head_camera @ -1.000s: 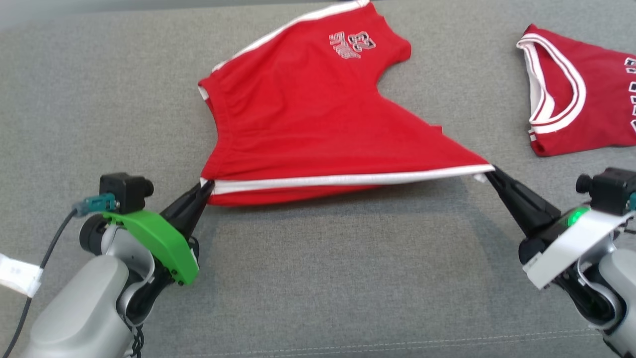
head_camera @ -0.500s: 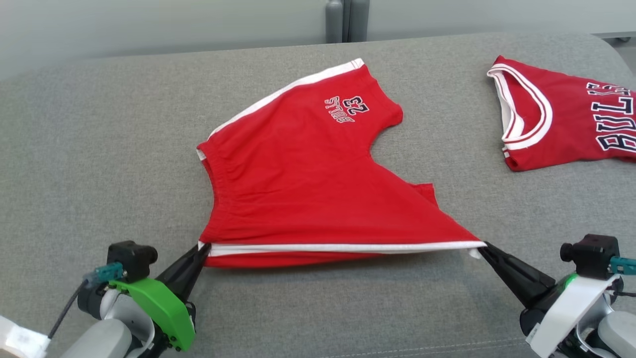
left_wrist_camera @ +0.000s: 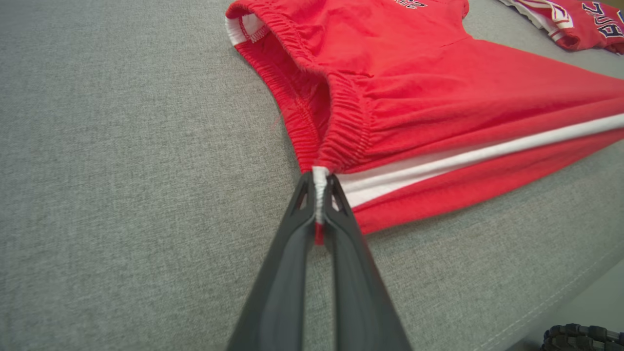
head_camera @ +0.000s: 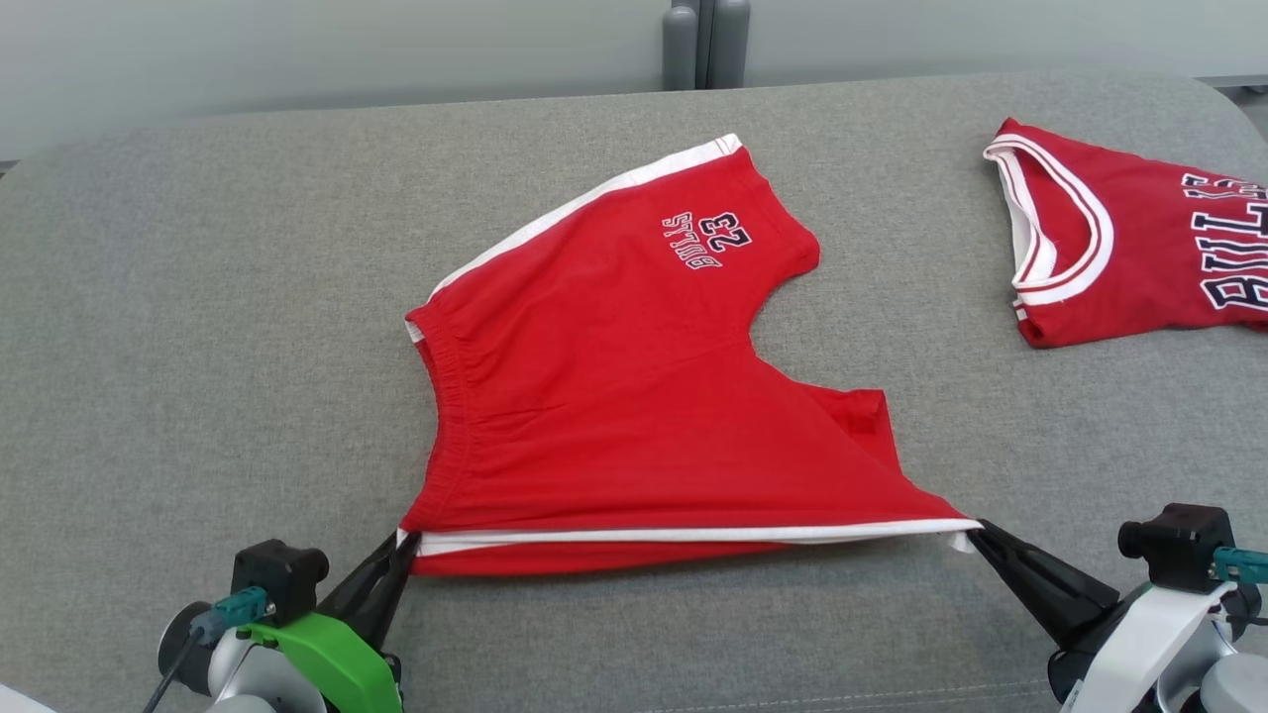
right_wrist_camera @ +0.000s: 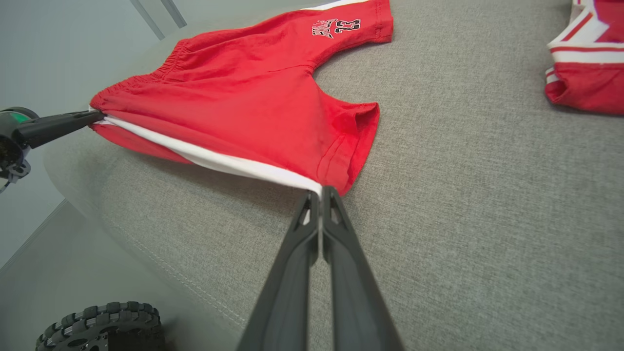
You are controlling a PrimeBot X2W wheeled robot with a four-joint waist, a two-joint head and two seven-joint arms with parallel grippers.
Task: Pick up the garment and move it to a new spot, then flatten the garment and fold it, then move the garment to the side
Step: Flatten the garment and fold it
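The garment is a pair of red shorts with white side stripes and a "BULLS 23" print, lying on a grey cushion. Its near side stripe is stretched taut between my two grippers. My left gripper is shut on the waistband corner, and the left wrist view shows the white stripe end of the garment pinched in the left gripper. My right gripper is shut on the leg-hem corner; the right wrist view shows the garment in the right gripper, with the left gripper at its far end.
A red and white jersey lies at the far right of the grey cushion. The cushion's front seam runs close below my grippers, with a robot wheel on the floor beyond it. A grey wall stands behind.
The head camera has tilted up, so the whole scene sits lower in view. Both grippers keep their hold, and the garment's near edge has been drawn toward the cushion's front.
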